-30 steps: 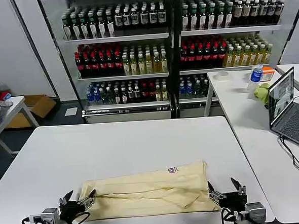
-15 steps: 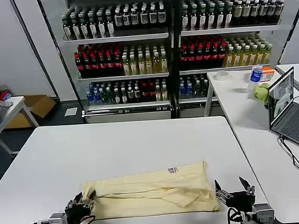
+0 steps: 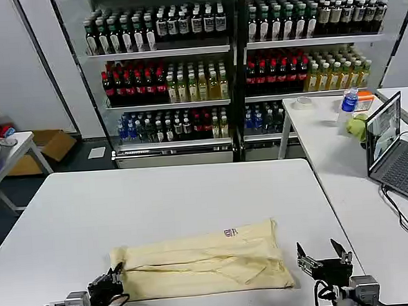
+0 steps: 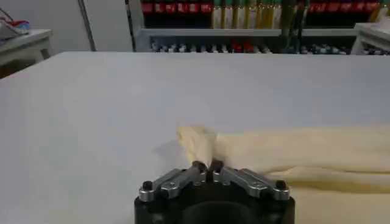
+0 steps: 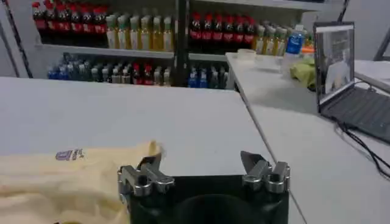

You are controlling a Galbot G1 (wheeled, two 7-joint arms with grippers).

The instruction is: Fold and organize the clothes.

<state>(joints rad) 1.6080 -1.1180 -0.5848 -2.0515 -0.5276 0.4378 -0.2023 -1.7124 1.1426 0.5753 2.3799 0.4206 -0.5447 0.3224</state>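
where the white table [image 3: 179,196] nears the robot, a cream t-shirt [image 3: 200,264] lies folded in a long band close to the front edge, with bare tabletop stretching beyond it. the left gripper [image 3: 113,278] sits at the shirt's left end, fingers pressed together on the fabric. the right gripper [image 3: 324,256] rests just beside the shirt's right end, fingers spread apart, holding nothing.
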